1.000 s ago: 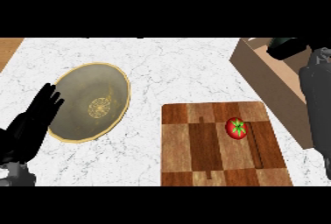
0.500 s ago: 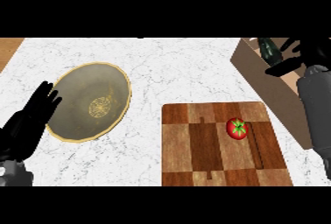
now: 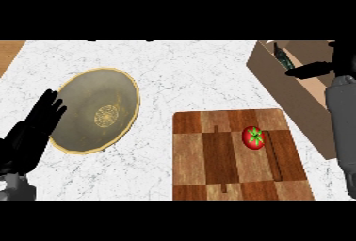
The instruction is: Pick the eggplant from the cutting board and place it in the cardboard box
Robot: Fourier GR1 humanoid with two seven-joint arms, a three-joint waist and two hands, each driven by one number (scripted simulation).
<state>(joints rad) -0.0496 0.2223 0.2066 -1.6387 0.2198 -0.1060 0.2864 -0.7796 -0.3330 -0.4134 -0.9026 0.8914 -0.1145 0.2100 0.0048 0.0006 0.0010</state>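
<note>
While the right hand (image 3: 321, 66) hangs over the cardboard box (image 3: 288, 99) at the upper right, a dark, slim shape that may be the eggplant (image 3: 282, 55) lies inside the box just beside its fingers; whether the hand is slack or curled I cannot tell, as only a few dark fingers show against the box. On the wooden cutting board (image 3: 215, 155) sits a red tomato (image 3: 253, 138) with a green stem, toward the board's right side. Left of the board, a round gold-rimmed plate (image 3: 97, 110) rests on the white marble counter (image 3: 201, 75). At the left edge the left hand (image 3: 31, 136) rests with straight fingers up, beside the plate's rim.
</note>
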